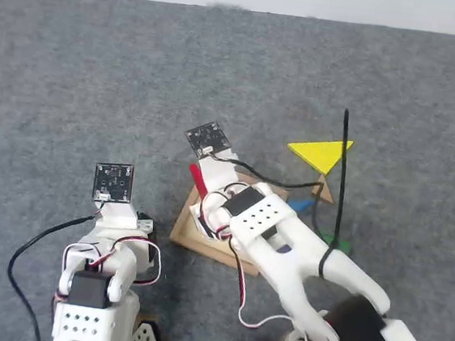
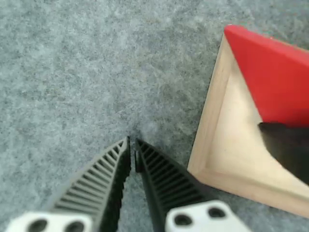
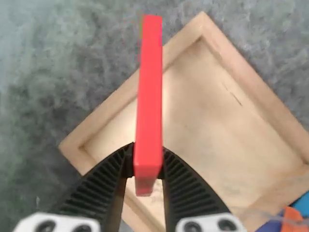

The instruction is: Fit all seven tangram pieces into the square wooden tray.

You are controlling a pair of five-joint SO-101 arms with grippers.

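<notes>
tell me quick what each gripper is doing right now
Left gripper: closed, holding nothing, over the carpet beside the tray.
Right gripper: closed on the red piece, over the tray.

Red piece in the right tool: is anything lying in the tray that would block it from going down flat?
Nothing visible does. The right tool grips the red piece on edge over the tray, whose floor is bare wood around it. The yellow triangle lies outside on the carpet.
</notes>
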